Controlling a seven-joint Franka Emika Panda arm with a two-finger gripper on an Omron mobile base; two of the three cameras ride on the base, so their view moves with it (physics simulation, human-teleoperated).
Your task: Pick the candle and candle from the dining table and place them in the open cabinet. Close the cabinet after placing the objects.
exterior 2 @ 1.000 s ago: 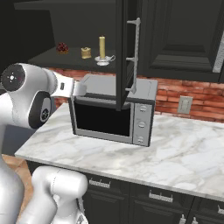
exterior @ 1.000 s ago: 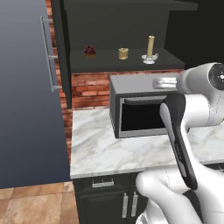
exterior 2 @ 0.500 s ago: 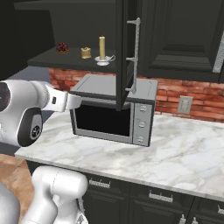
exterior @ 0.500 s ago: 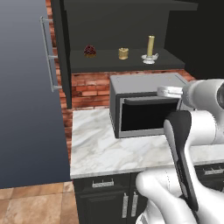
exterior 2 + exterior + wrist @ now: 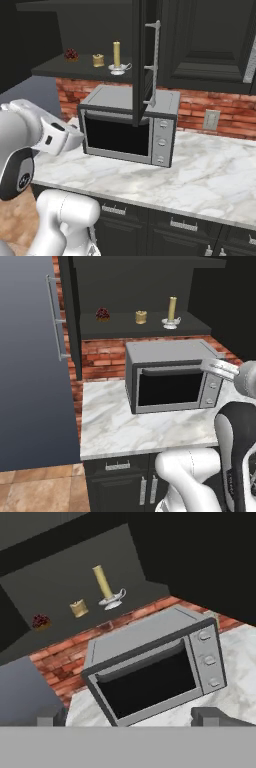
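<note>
**A:** Where do the candles stand?

**B:** Both are on the dark shelf of the cabinet (image 5: 150, 332). The short golden candle (image 5: 141, 317) sits mid-shelf, and the tall pale candle (image 5: 172, 308) on its round silvery base stands just to its right. A small dark-red lump (image 5: 102, 314) lies further left, well apart from them. All three sit above the grey microwave (image 5: 172, 376), which rests on the marble counter (image 5: 110, 426).

**A:** And the gripper?

**B:** The gripper (image 5: 135, 714) has its jaws spread as wide as they go and holds nothing. In the hand view the two finger tips stand far apart, with only the microwave's front between them.

**A:** What has changed in the last second?

**B:** The arm has swung. From the left base view the wrist has dropped lower and moved further right; from the right base view it has slid down and left, off the microwave's near corner. The shelf, the candles and the microwave have not shifted, so the base has stayed put.

**A:** So what remains?

**B:** As I judge it, the placing is done and the closing is left. The cabinet door (image 5: 142, 60) hangs open, edge-on, with its silver bar handle (image 5: 155, 60) facing the room. The left door is harder to read; it may be the large flat panel at the near left, but I can't be sure. The arm looks to be repositioning for a push on a door.
</note>
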